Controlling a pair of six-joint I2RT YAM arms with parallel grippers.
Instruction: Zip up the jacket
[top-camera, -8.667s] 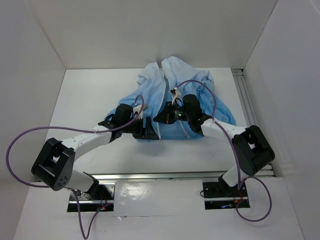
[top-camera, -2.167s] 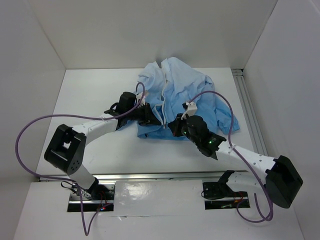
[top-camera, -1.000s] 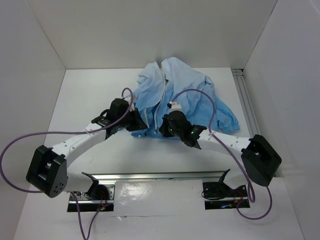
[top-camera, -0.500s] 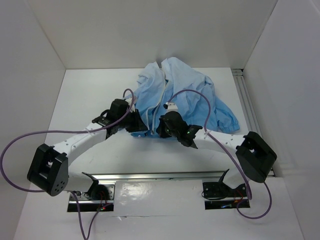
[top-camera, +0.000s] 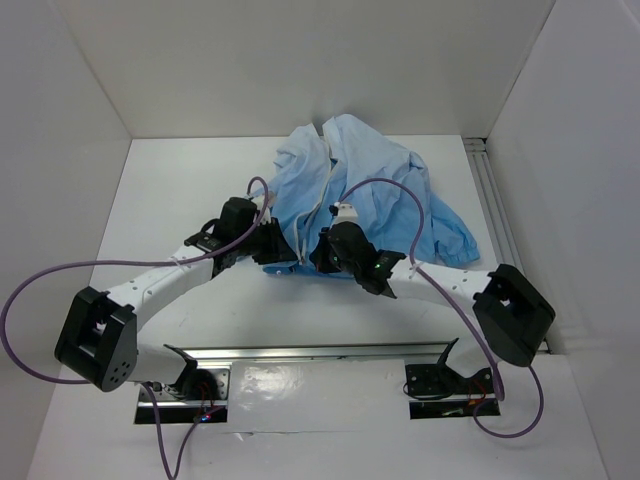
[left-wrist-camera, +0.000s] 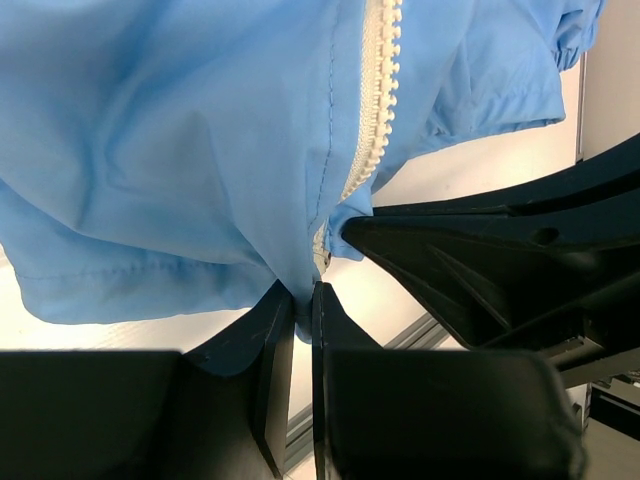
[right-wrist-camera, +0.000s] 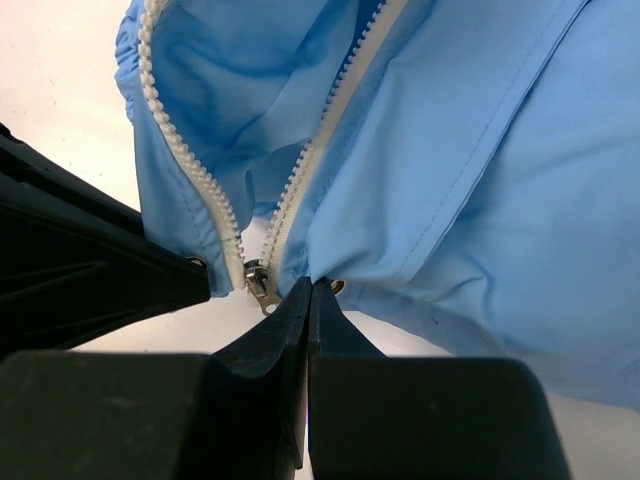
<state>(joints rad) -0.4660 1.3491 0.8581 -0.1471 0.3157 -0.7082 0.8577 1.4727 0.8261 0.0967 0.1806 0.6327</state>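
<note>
The light-blue jacket (top-camera: 370, 190) lies crumpled at the back middle of the white table, front open, its pale zipper (top-camera: 325, 195) running towards me. My left gripper (top-camera: 283, 252) is shut on the jacket's bottom hem (left-wrist-camera: 300, 285) just beside the left row of zipper teeth (left-wrist-camera: 375, 100). My right gripper (top-camera: 318, 256) is shut on the hem (right-wrist-camera: 330, 270) of the other front panel, next to a metal snap. The metal zipper slider (right-wrist-camera: 258, 281) hangs at the foot of the teeth, just left of my right fingertips. The two grippers sit close together at the jacket's near edge.
An aluminium rail (top-camera: 490, 200) runs along the table's right side and another (top-camera: 320, 352) along the near edge by the arm bases. White walls close in the left, back and right. Purple cables (top-camera: 390, 185) loop over both arms.
Over the last second my right gripper has edged a little left towards the left one, still pinching the hem. The left gripper has stayed put.
</note>
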